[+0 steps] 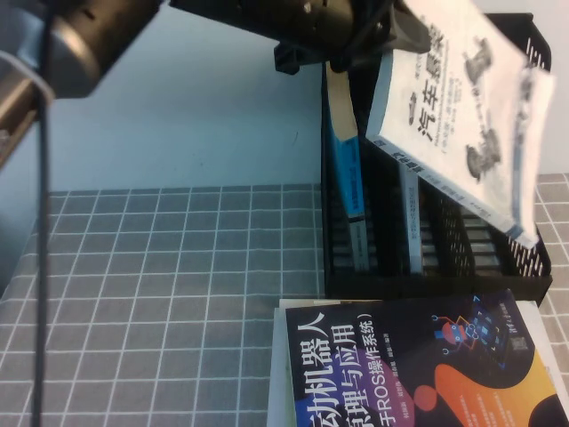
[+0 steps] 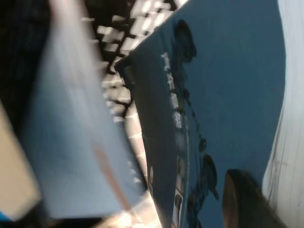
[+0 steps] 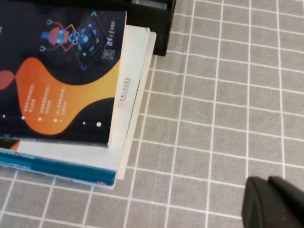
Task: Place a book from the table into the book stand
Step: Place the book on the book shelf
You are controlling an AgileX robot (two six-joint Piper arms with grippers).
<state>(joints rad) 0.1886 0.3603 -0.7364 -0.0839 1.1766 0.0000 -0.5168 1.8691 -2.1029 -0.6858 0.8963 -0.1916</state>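
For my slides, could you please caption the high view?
Left end effector holds the white book tilted above the black book stand; right end effector waits over the table.

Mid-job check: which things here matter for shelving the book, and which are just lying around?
In play:
white book, held tilted above the stand
book stand
left gripper, gripping the white book at its top
table

Just there:
robot-cover book, lying flat on a stack before the stand
blue-spined book, leaning in the stand
right gripper, hovering over bare cloth
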